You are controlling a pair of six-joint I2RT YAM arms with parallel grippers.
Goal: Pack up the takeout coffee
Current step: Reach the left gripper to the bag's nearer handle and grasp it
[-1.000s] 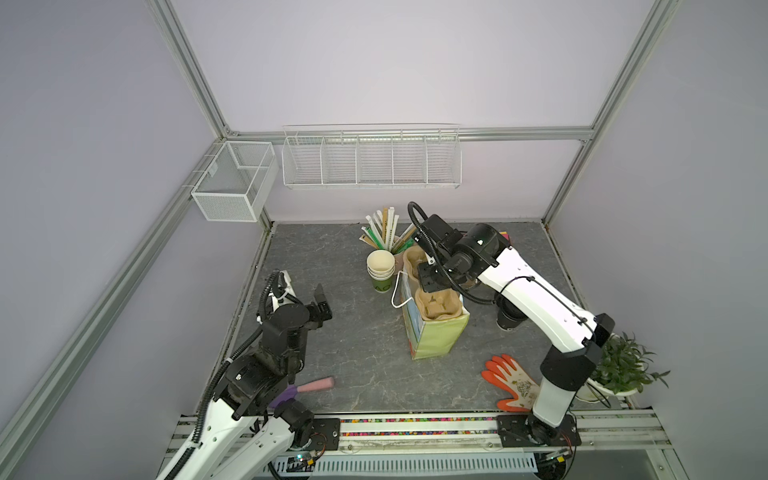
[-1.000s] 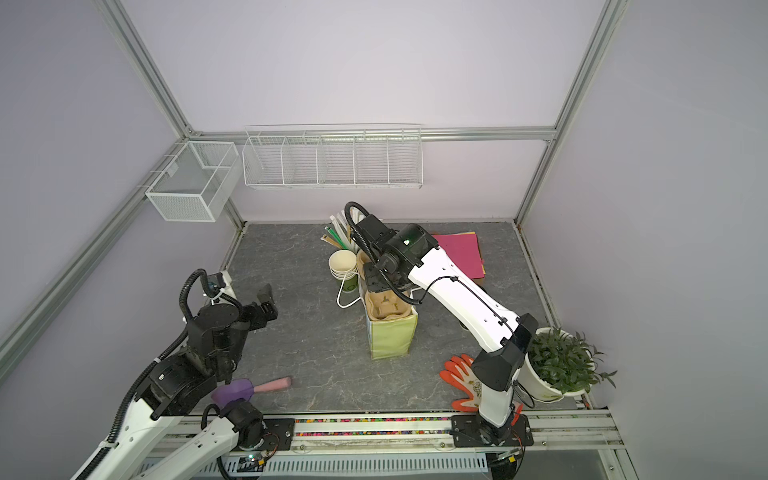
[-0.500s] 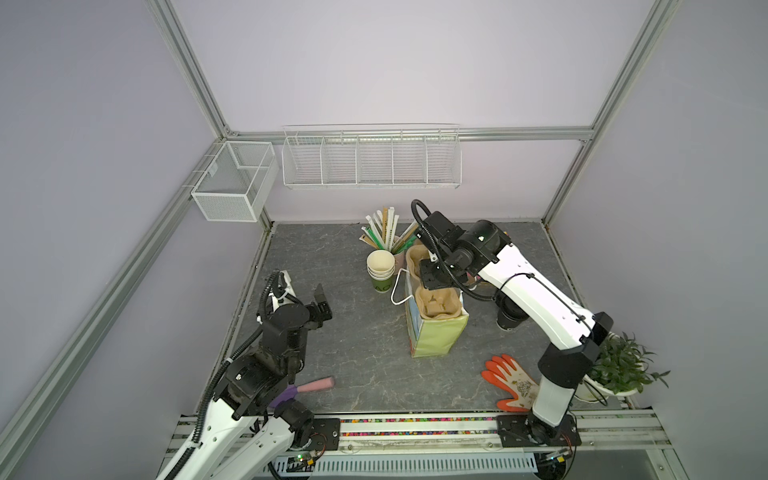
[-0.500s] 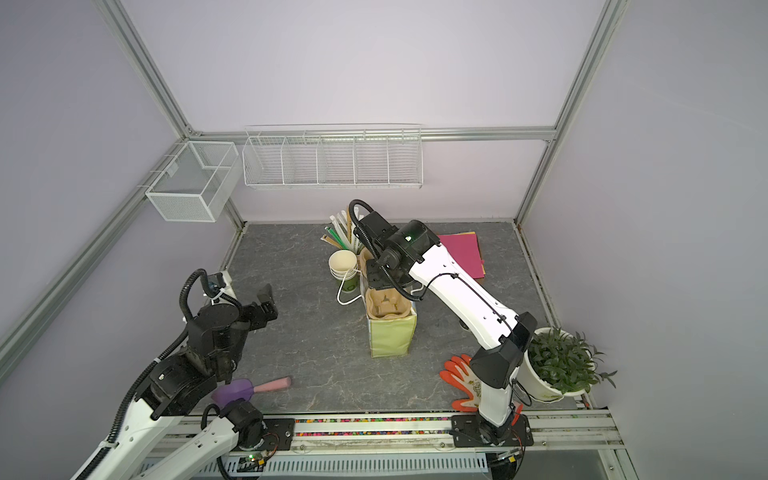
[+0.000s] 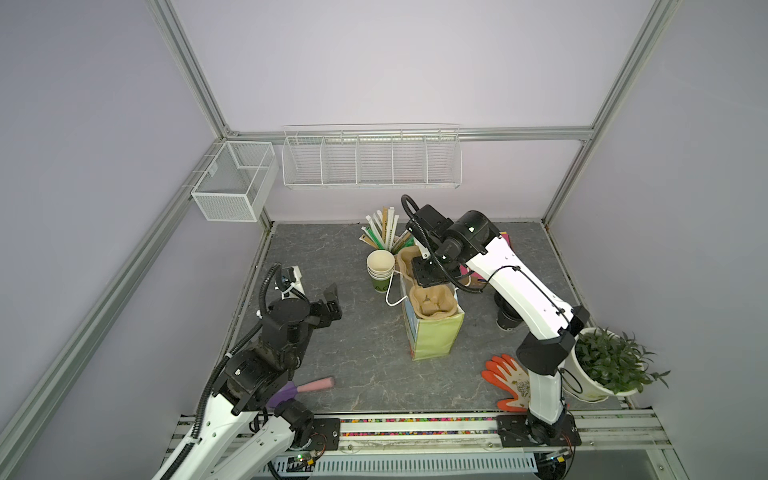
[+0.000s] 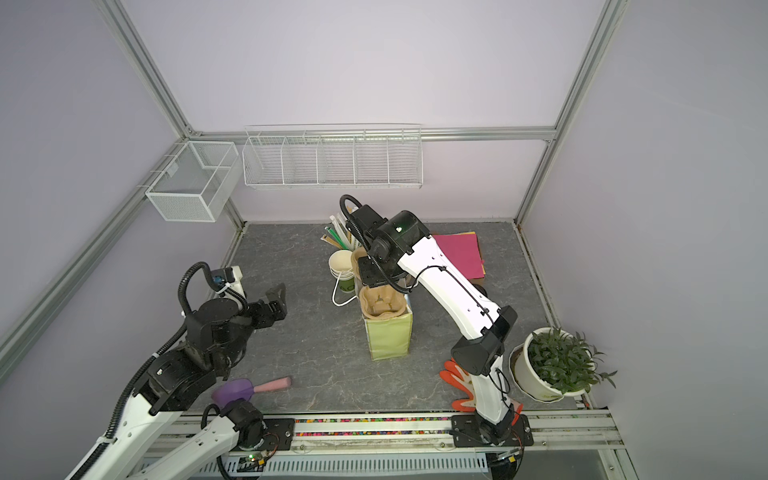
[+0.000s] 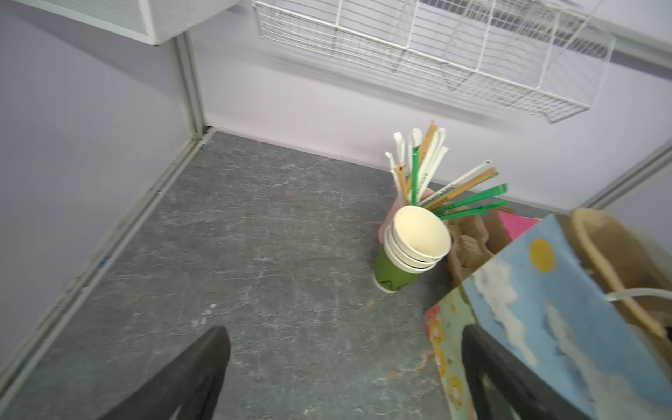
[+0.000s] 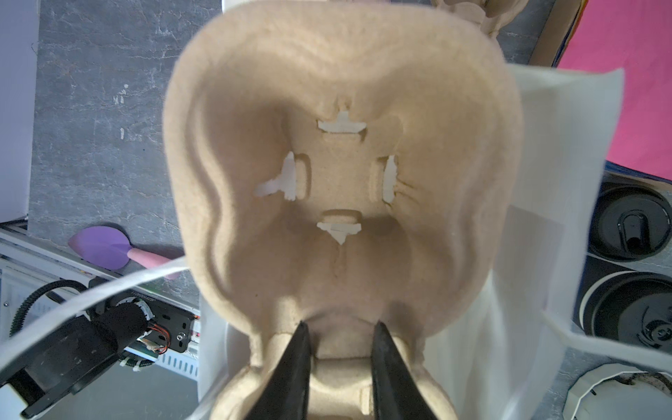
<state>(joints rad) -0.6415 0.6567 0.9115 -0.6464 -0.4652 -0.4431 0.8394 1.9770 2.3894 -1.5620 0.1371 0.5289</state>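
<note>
Overhead first, in both top views: shows the right pincer (image 5: 430, 277) down in the mouth of the gift bag (image 5: 432, 338) near the middle of the surface (image 5: 353, 349), over the pulp cup carrier (image 5: 432, 306) seated inside. Shows the left pincer (image 5: 330, 302) toward the left edge, well apart from the bag. Catches the takeout coffee (image 5: 508, 319) only as a dark cylinder just beside the bag, on the side facing the right edge, mostly hidden under the right arm (image 5: 523, 299).

Next, the left wrist view: confirms fingers (image 7: 189, 378) spread wide with nothing between, facing the stack of green cups (image 7: 396, 272) and the bag's blue side.

Last, the right wrist view: finds the right fingers (image 8: 291, 371) pinching the carrier's middle ridge, the well in view empty. Places the black-lidded coffee (image 8: 631, 227) upright outside the bag wall, near the pink folder (image 8: 647, 91); cannot tell what the second dark round thing (image 8: 636, 316) beside it is.

Reads as the carrier-seating step, coffee not yet packed. Calls next for letting go of the ridge, lifting straight out clear of the white handle (image 8: 91, 296), then gripping the cup body below the lid, keeping it upright, and lowering into a well.
</note>
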